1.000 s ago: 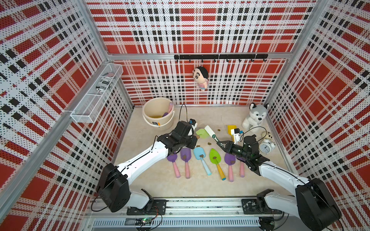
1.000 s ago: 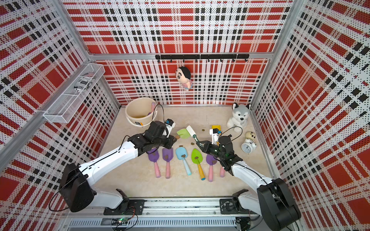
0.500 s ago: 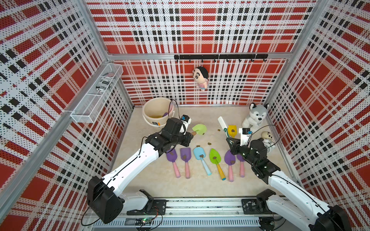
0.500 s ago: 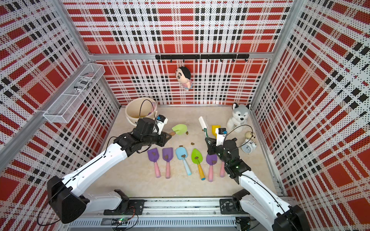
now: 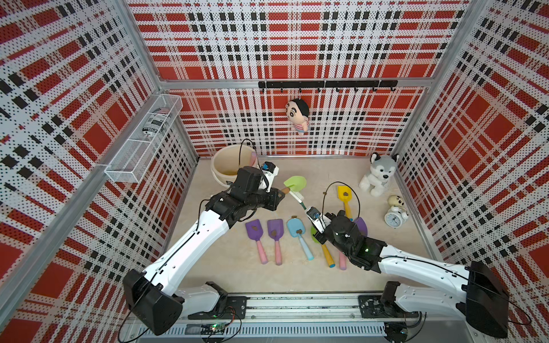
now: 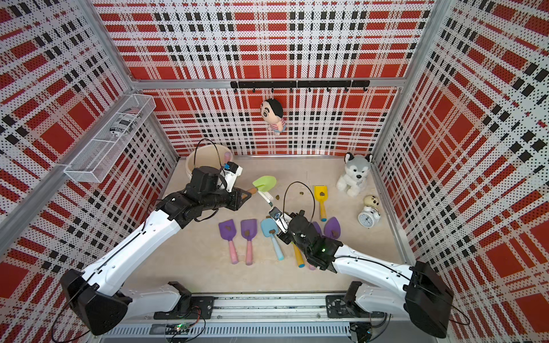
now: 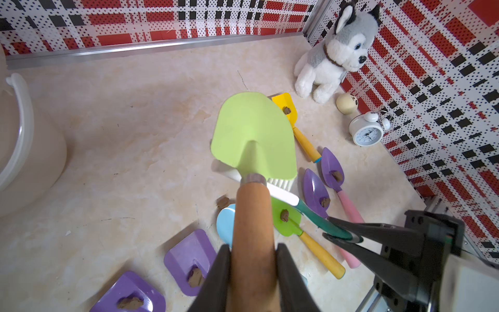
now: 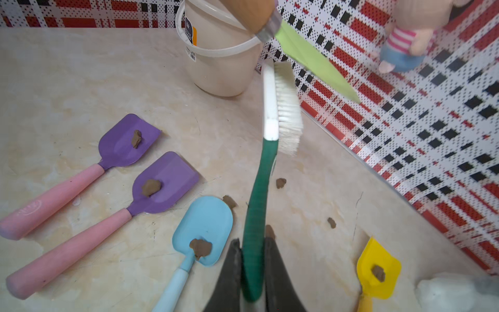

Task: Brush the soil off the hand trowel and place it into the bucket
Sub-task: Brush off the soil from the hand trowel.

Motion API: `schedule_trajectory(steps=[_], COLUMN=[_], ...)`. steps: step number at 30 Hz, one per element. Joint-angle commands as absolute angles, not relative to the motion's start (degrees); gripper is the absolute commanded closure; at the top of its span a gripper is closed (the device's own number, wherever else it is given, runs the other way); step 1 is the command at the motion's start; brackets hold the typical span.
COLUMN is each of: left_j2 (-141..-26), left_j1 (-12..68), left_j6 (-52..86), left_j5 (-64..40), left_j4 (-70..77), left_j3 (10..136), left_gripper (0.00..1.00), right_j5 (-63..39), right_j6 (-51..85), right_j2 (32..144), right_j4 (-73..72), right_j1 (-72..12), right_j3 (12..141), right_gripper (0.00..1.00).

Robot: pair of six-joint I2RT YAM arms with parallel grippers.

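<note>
My left gripper (image 7: 253, 248) is shut on the brown wooden handle of a light green hand trowel (image 7: 253, 137), held in the air right of the bucket (image 5: 225, 175) in both top views. No soil shows on the face of the blade towards my left wrist camera. My right gripper (image 8: 252, 243) is shut on the green handle of a white-bristled brush (image 8: 286, 108). Its bristles sit against the far side of the blade by the neck (image 5: 297, 197). Loose soil lumps (image 8: 280, 183) lie on the floor below.
Several other trowels lie in a row on the floor, each with a soil lump: purple (image 5: 254, 230), blue (image 5: 297, 228), yellow (image 5: 344, 194). At the right are a husky plush (image 5: 380, 175) and an alarm clock (image 5: 393, 218). A wire basket (image 5: 142, 142) hangs on the left wall.
The brush swung away to the right half a second ago and has come back left against the green blade. The left arm has raised the trowel.
</note>
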State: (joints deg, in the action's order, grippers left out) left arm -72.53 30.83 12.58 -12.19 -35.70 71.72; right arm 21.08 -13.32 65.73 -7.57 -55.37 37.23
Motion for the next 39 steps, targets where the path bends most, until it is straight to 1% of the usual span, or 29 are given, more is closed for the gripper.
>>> schedule_trajectory(steps=[1, 7, 12, 19, 24, 29, 34, 39], left_j2=[-71.9, -72.1, -72.4, -71.6, -70.7, -70.4, -71.1, -71.1], left_j1=[30.6, 30.4, 29.8, 28.4, 27.8, 27.4, 27.1, 27.1], left_j6=[12.1, 11.3, 10.7, 10.4, 10.5, 10.8, 11.0, 10.9], left_j5=[-11.8, -10.6, -9.7, -9.7, -10.7, -11.7, -12.2, -10.8], left_j4=[-36.1, -38.2, -39.5, -40.1, -39.9, -38.9, -38.2, -38.3], left_j3=[73.2, 73.5, 73.2, 73.0, 73.4, 73.4, 72.8, 71.8], left_gripper=[1.0, 1.0, 1.0, 1.0, 1.0, 1.0, 1.0, 1.0], right_j5=[28.5, 36.4, 42.2, 50.6, 50.4, 47.4, 48.8, 52.9], right_j6=[-22.5, -29.6, -33.1, -36.7, -31.4, -27.2, -33.2, -40.7], right_j2=[67.4, 71.1, 72.2, 70.0, 69.3, 72.4, 76.3, 79.0], right_j4=[-8.0, -5.5, -5.7, -13.0, -9.9, -4.8, -6.3, -9.4], right_j1=[-57.3, -59.4, -60.0, -59.2, -57.4, -58.9, -64.1, -66.6], right_j3=[39.9, 43.3, 44.1, 39.3, 37.1, 37.9, 40.1, 42.8], right_gripper=[1.0, 1.0, 1.0, 1.0, 1.0, 1.0, 1.0, 1.0])
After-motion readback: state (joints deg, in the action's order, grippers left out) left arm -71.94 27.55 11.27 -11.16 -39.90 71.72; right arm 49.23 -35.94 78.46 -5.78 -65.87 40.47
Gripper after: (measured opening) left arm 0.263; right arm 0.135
